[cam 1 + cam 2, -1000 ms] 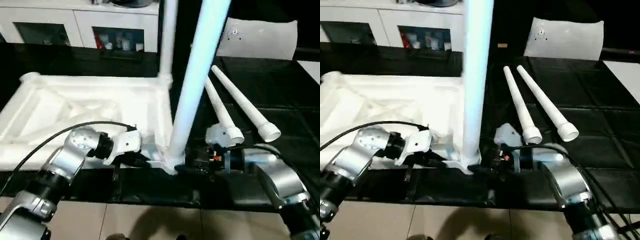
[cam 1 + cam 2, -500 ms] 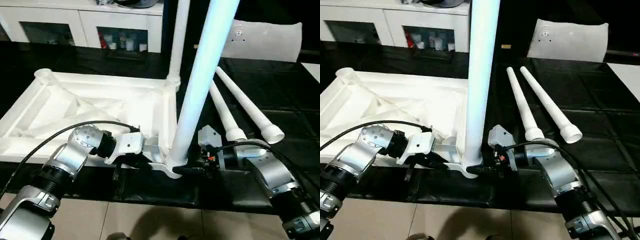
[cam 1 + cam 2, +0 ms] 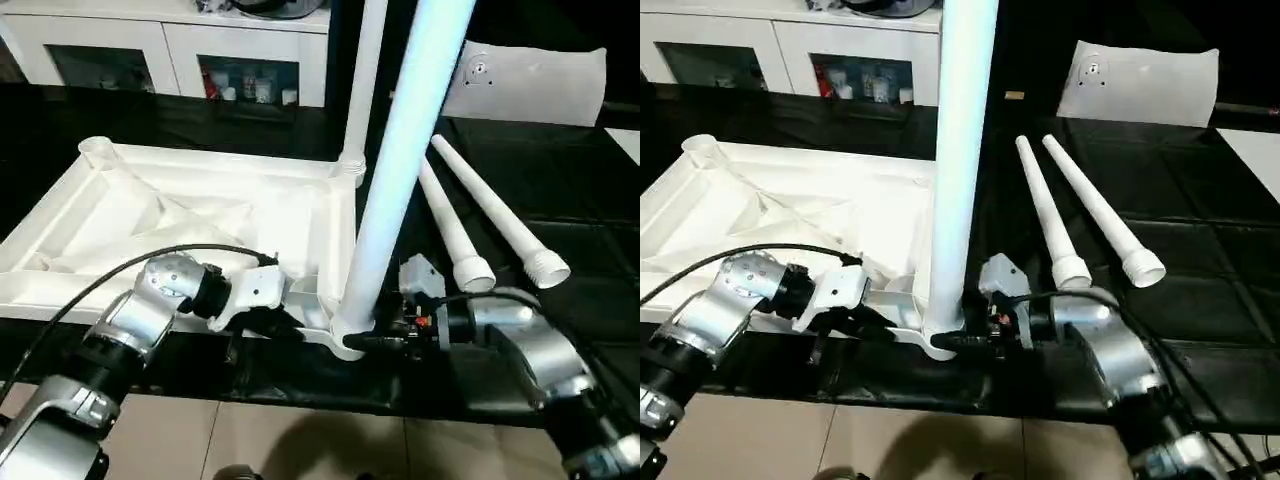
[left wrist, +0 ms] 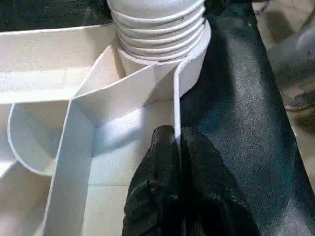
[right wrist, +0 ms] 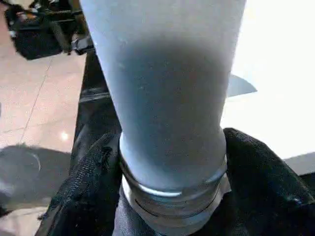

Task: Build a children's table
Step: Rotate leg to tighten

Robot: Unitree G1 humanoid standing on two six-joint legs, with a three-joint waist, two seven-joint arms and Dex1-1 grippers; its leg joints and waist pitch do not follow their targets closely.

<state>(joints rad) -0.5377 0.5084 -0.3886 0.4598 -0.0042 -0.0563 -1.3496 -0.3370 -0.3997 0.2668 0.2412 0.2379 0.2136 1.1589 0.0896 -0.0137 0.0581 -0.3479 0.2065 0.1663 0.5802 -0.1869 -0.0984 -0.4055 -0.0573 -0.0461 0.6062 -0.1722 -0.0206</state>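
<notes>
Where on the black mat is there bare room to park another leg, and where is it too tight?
Bare black mat lies right of the two loose legs, below the white bag. Another strip runs between the tabletop far rim and the cabinet. The near corner is crowded: left gripper pinches the rim, right gripper brackets the upright leg.

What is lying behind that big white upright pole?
Two loose white legs lie side by side on the black mat, with a flat white bag beyond. The near upright leg may hide more of the mat.

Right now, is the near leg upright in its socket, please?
Yes: the leg stands upright, its threaded base in the tabletop's near corner socket.
</notes>
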